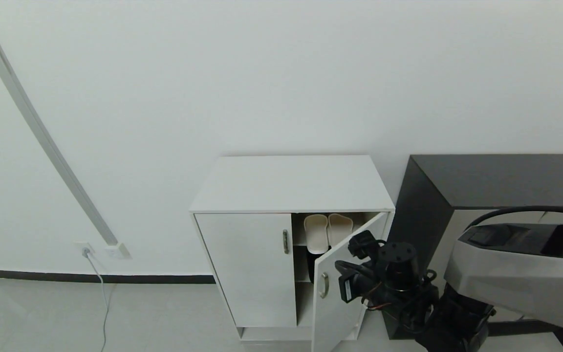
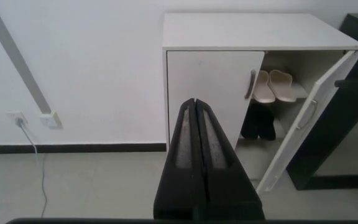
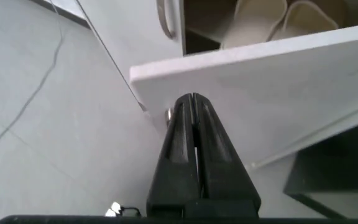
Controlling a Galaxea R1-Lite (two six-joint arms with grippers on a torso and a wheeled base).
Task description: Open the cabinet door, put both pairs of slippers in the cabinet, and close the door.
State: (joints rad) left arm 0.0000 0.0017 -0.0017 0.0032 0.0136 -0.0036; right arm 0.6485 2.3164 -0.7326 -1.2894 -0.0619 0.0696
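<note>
The white cabinet (image 1: 291,183) stands against the wall with its left door (image 1: 247,266) closed and its right door (image 1: 340,303) partly open. A cream pair of slippers (image 1: 328,230) lies on the upper shelf, and a dark pair (image 2: 258,124) on the shelf below. My right gripper (image 3: 193,96) is shut and empty, its tip against the outer face of the right door (image 3: 278,81), near the handle (image 1: 324,285). My left gripper (image 2: 194,102) is shut and empty, held well back from the cabinet, facing the closed left door (image 2: 210,74).
A dark cabinet (image 1: 457,186) stands right beside the white one, close behind the open door. A wall socket with a hanging cable (image 1: 86,252) is at the left. Bare grey floor (image 1: 115,318) lies in front.
</note>
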